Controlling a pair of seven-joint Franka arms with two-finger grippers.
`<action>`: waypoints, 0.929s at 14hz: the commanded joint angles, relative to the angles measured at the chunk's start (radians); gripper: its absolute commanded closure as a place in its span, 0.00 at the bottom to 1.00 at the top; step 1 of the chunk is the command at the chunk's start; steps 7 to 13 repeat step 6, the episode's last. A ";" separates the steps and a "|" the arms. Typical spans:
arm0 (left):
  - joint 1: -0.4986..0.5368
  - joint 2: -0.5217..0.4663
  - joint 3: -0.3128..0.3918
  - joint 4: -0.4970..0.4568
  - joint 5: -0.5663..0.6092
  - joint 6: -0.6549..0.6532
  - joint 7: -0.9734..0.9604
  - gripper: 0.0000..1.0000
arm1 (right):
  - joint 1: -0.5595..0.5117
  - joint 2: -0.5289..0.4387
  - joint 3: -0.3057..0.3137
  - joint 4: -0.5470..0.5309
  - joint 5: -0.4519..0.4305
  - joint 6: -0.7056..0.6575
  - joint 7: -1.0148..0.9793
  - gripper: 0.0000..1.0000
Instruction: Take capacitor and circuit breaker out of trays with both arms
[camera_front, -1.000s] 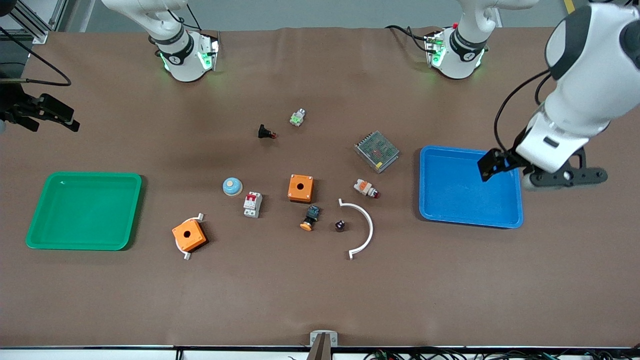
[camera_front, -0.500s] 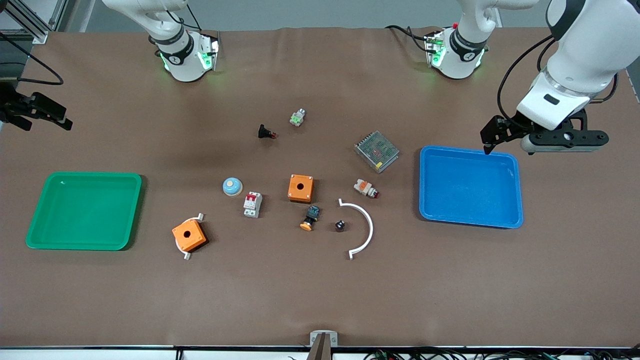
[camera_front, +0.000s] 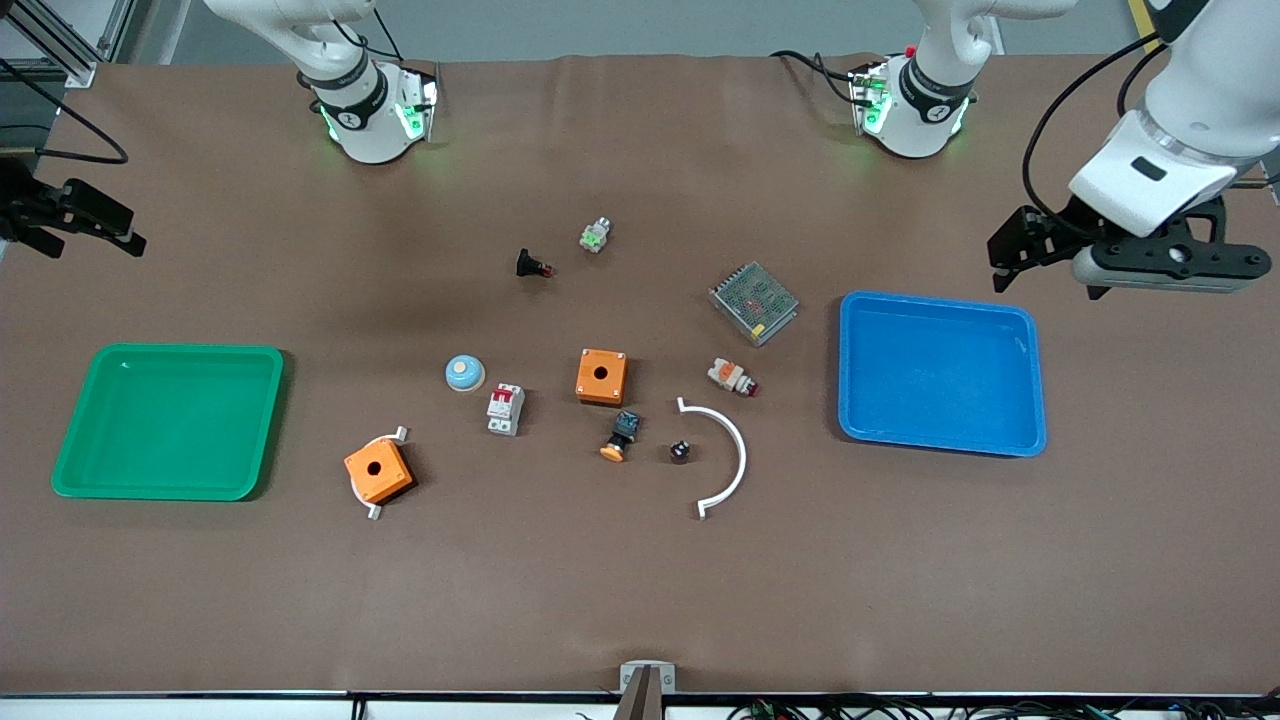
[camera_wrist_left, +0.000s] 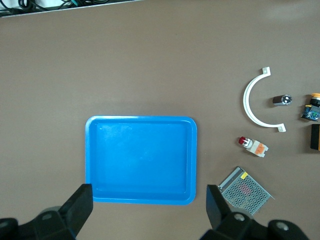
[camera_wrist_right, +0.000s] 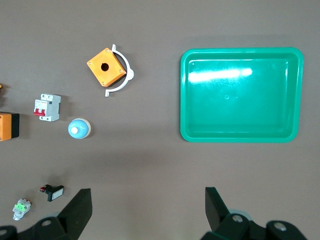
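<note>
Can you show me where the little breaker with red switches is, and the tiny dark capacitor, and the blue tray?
small white-grey breaker block with red levers (camera_front: 505, 409), front view, on its white body.
tiny dark capacitor cylinder (camera_front: 680, 452), front view, on its dark side.
blue plastic tray (camera_front: 1034, 370), front view, on its rim.

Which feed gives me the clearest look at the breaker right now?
The right wrist view: the breaker lies unobstructed, its red levers plain, beside the blue button. The front view shows it too, but less distinctly. The left wrist view does not show it.
</note>
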 joint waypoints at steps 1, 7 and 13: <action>0.016 0.019 -0.003 0.052 0.000 -0.030 0.009 0.00 | -0.006 -0.021 0.012 -0.015 0.002 0.007 0.029 0.00; 0.017 0.021 -0.001 0.090 0.000 -0.060 0.014 0.00 | 0.002 -0.021 0.014 -0.015 0.000 0.009 0.040 0.00; 0.017 0.021 -0.001 0.090 0.000 -0.060 0.014 0.00 | 0.002 -0.021 0.014 -0.015 0.000 0.009 0.040 0.00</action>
